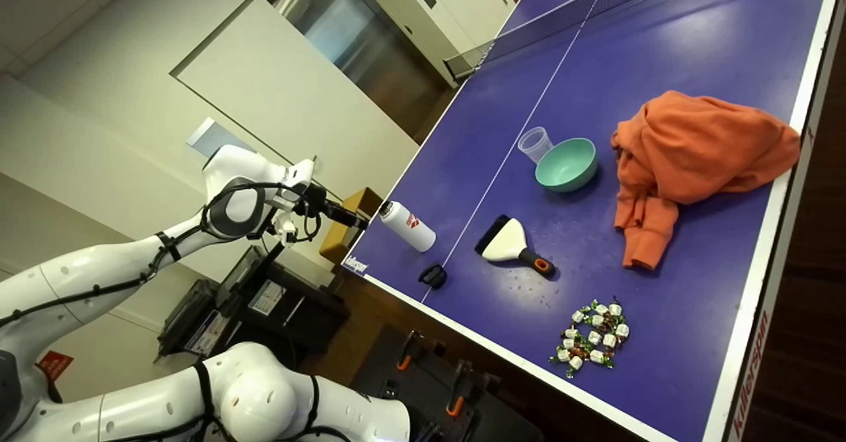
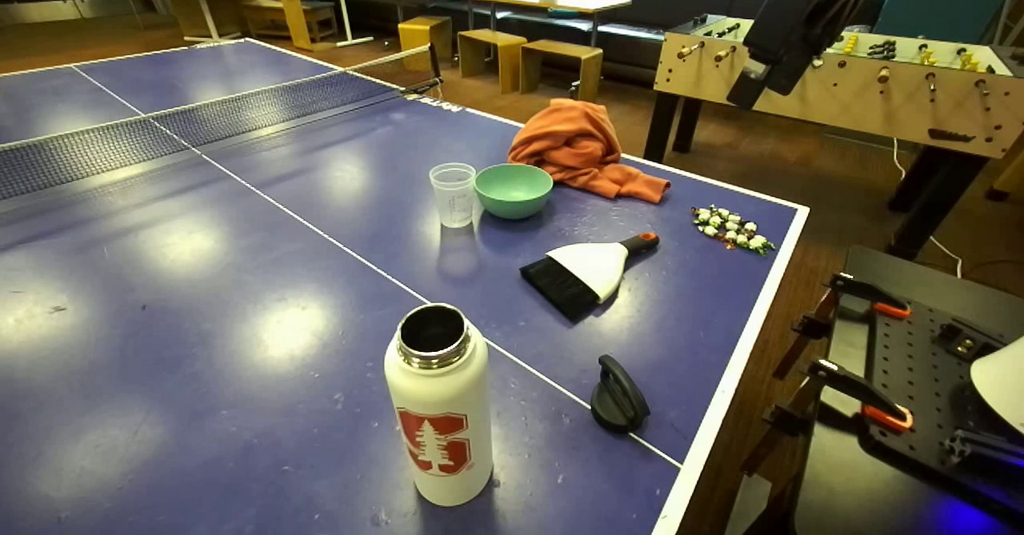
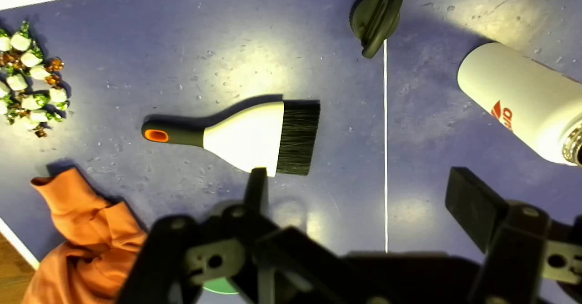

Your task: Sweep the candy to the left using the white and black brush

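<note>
The white and black brush [image 3: 243,136] lies flat on the blue table, a white head with black bristles and a black handle ending in orange. In the wrist view its handle points left, toward the candy [image 3: 17,82], a cluster of small white pieces with green and brown wrapper ends. Both exterior views show the candy [image 1: 595,338] near the table's corner, apart from the brush [image 2: 592,263]. My gripper [image 3: 358,171] is raised above the table, jaws wide apart, with tabletop and the edge of the bristles seen between them. One finger [image 3: 257,188] overlaps the brush head's edge in the wrist view, without visible contact.
An upright white bottle [image 2: 440,431] and a black lid [image 2: 620,399] stand beyond the bristle end. A green bowl [image 1: 566,164], a clear cup [image 1: 535,143] and an orange garment [image 1: 707,145] sit farther along. The net [image 1: 555,32] crosses the table; clamps [image 2: 860,391] stick out near its edge.
</note>
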### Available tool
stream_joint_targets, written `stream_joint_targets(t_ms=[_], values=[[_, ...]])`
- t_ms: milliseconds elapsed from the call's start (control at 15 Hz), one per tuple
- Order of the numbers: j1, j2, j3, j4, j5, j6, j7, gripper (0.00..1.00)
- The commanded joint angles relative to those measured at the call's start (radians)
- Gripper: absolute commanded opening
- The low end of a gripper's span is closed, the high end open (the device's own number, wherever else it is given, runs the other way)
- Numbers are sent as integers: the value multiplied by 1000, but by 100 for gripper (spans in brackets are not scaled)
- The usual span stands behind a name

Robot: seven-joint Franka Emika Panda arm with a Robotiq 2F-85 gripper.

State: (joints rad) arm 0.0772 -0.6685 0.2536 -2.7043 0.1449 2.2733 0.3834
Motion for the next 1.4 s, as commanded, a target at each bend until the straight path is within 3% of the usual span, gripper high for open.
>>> stream_joint_targets(t_ms=[0,867,1333], values=[[7,1,-7,2,-7,-3,4,100],[7,1,-7,2,-7,-3,4,100],[-90,81,-122,55,96,29,113,100]])
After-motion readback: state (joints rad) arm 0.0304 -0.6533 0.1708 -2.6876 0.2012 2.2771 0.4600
